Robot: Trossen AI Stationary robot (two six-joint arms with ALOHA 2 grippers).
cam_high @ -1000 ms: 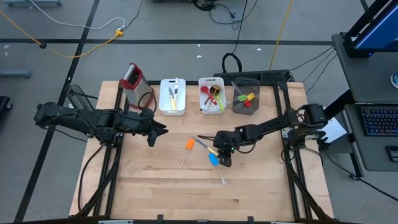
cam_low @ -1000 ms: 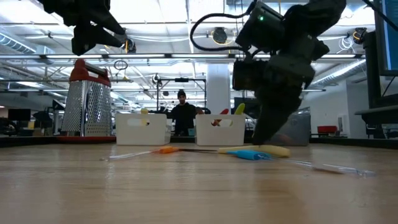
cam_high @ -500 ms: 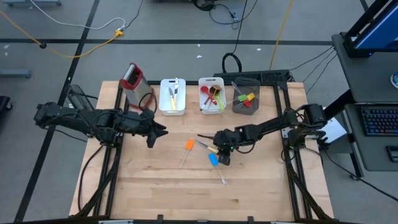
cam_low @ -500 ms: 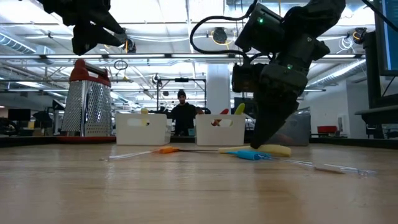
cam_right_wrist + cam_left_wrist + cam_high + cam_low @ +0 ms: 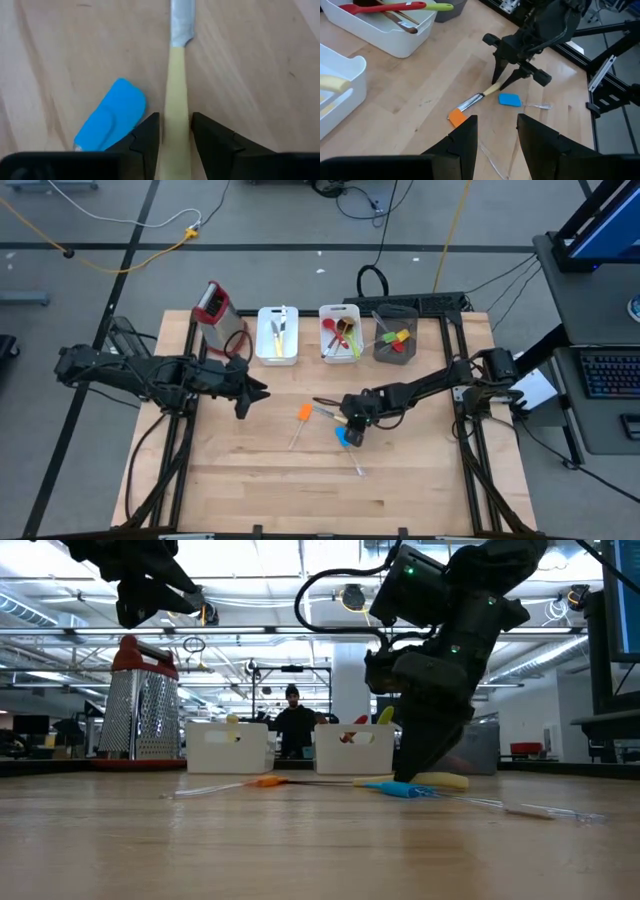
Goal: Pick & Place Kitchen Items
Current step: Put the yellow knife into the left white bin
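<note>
Since a moment ago the right gripper (image 5: pixel 175 131) has dropped lower, fingers straddling the cream-handled knife (image 5: pixel 176 100) on the table, not yet pinching; blue spatula (image 5: pixel 111 121) just beside; left gripper (image 5: pixel 495 131) hovers apart, fingers spread

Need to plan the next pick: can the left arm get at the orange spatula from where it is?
Probably yes. The orange spatula lies on bare wood just ahead of the left claw, whose fingers stand apart. The right claw works the knife close beside it, so crowding is possible.
</note>
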